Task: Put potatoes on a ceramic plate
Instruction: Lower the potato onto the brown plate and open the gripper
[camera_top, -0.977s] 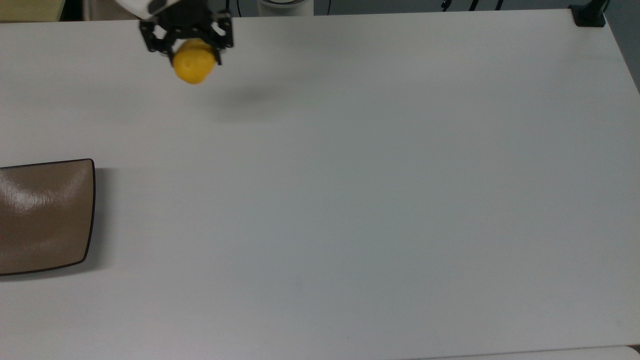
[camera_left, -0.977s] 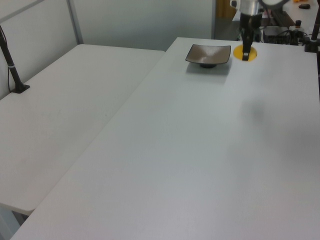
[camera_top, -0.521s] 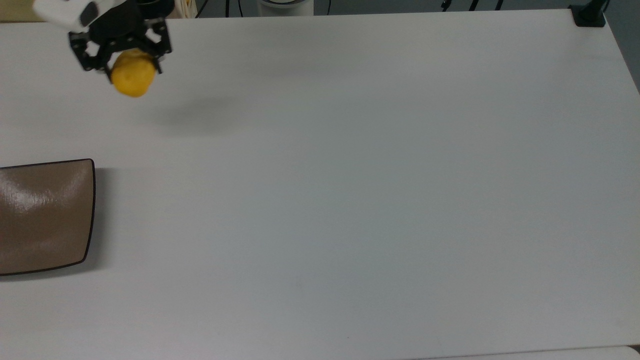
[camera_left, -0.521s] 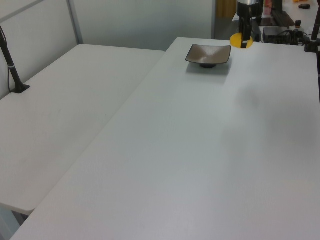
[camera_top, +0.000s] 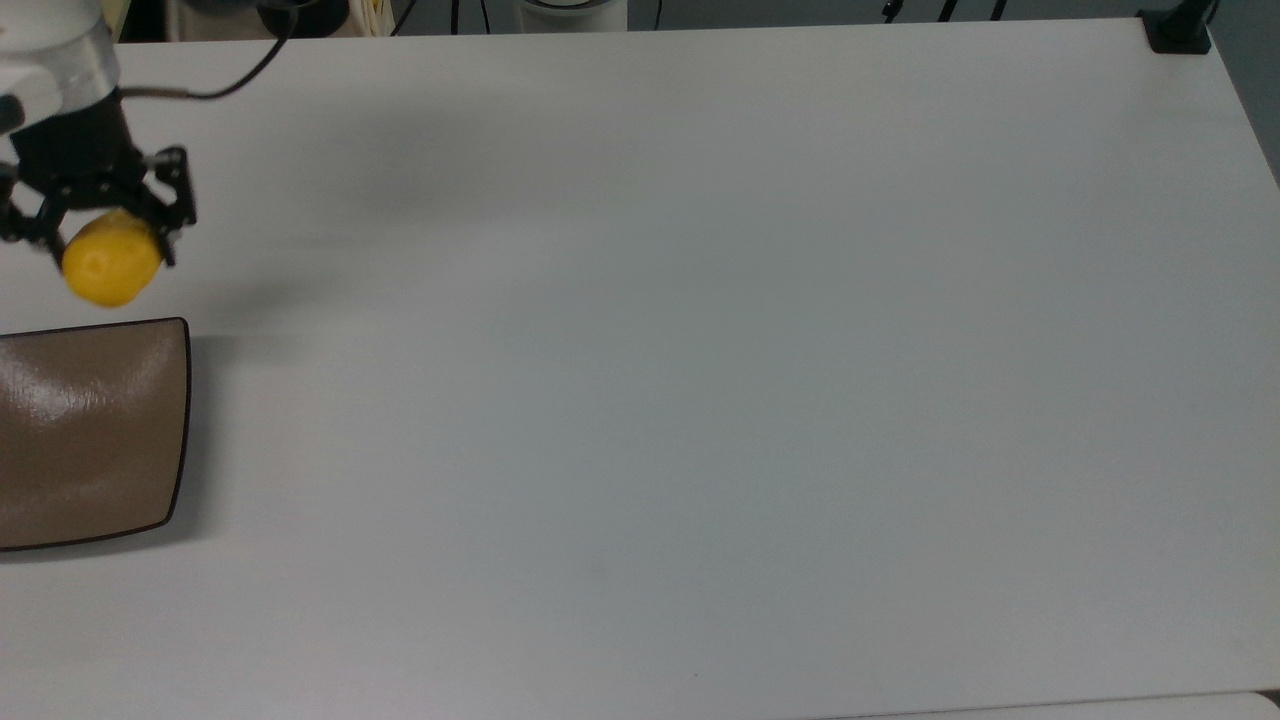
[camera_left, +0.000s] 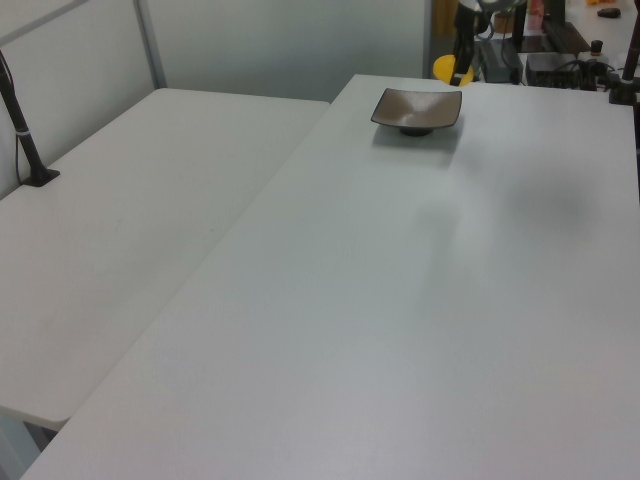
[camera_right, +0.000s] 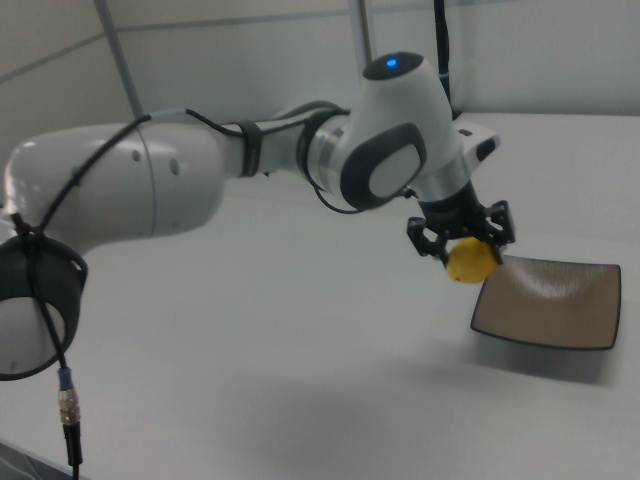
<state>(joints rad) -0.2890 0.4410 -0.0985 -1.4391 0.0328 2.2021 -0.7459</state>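
A bright yellow potato (camera_top: 110, 263) hangs above the white table, with my gripper (camera_top: 100, 235) shut on its upper half. The tan-brown ceramic plate (camera_top: 90, 430) with a dark rim lies at the top view's left edge, just below the potato in that view. In the right view the potato (camera_right: 470, 260) hangs in my gripper (camera_right: 462, 240) beside the far-left corner of the plate (camera_right: 550, 305), above the table. In the left view the potato (camera_left: 446, 68) peeks out behind the far side of the plate (camera_left: 418, 108), and a dark finger (camera_left: 462, 55) crosses it.
The white table (camera_top: 700, 350) spreads wide to the top view's right. A black clamp (camera_top: 1178, 30) sits at its far right corner. In the left view a second white table (camera_left: 120, 230) adjoins on the left, with a black post (camera_left: 25, 130) on it.
My gripper has carried the potato toward the top view's left and downward, from mid-table near the far edge to just beside the plate's upper edge. The plate has not moved.
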